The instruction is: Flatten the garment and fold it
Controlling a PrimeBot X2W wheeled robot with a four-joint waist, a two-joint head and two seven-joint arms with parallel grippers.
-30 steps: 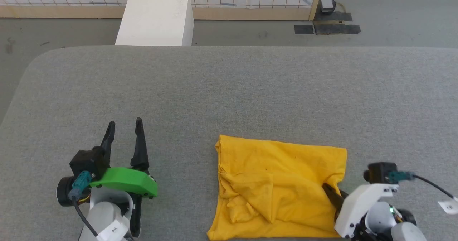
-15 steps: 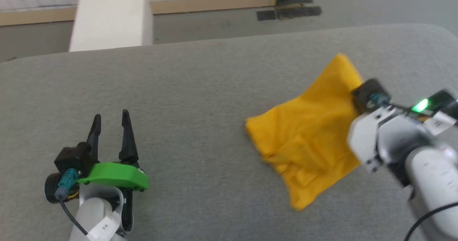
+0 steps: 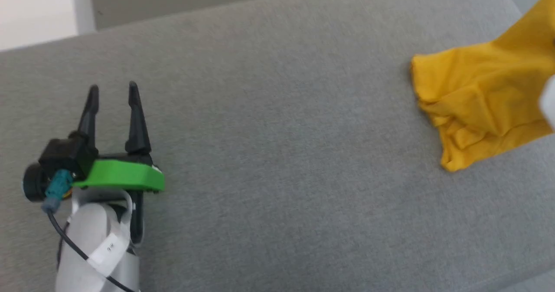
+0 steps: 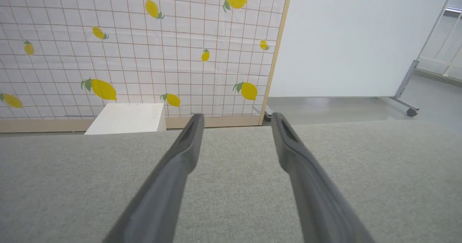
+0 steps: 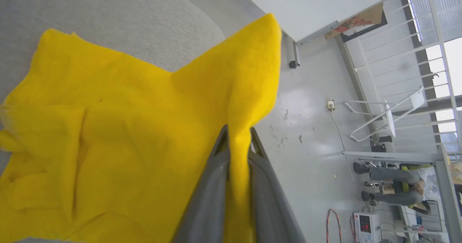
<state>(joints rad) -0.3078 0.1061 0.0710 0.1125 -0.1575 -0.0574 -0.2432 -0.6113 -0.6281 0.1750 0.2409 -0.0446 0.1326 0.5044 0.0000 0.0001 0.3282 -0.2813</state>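
Though rumpled, soft yellow garment (image 3: 481,96)

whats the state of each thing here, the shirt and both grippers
garment: crumpled, not flat, one edge pinched and raised, the rest lying on the table
left gripper: open, holding nothing, apart from the garment
right gripper: shut on the garment's edge

Bare table (image 3: 282,153) left of garment (image 3: 481,96)
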